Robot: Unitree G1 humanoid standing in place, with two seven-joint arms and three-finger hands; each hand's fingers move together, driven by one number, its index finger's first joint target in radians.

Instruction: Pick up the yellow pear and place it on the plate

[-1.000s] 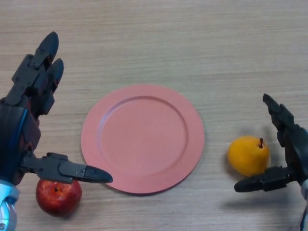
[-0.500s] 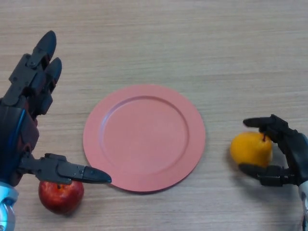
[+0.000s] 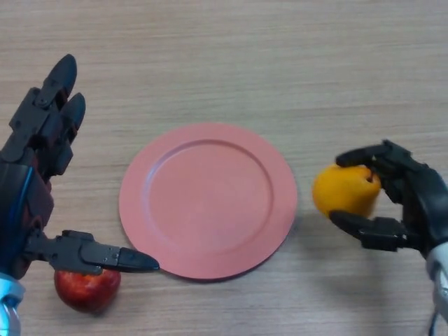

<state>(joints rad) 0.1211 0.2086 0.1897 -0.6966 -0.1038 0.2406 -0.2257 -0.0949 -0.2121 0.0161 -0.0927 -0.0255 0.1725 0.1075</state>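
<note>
I see the yellow pear [image 3: 341, 190] just right of the plate [image 3: 208, 201], close to its rim but not over it, held in my right hand [image 3: 413, 203]. That hand's fingers [image 3: 374, 155] curl over the top of the pear and the thumb [image 3: 364, 229] sits under its lower right side, so the fruit is clasped between them. It is lifted clear of the bench [image 3: 280, 63]. The pink plate lies flat mid-bench with nothing on it. My left hand [image 3: 31, 189] is at the far left with straight, released fingers, its thumb reaching out above a red apple [image 3: 85, 290] near the plate's lower left rim.
</note>
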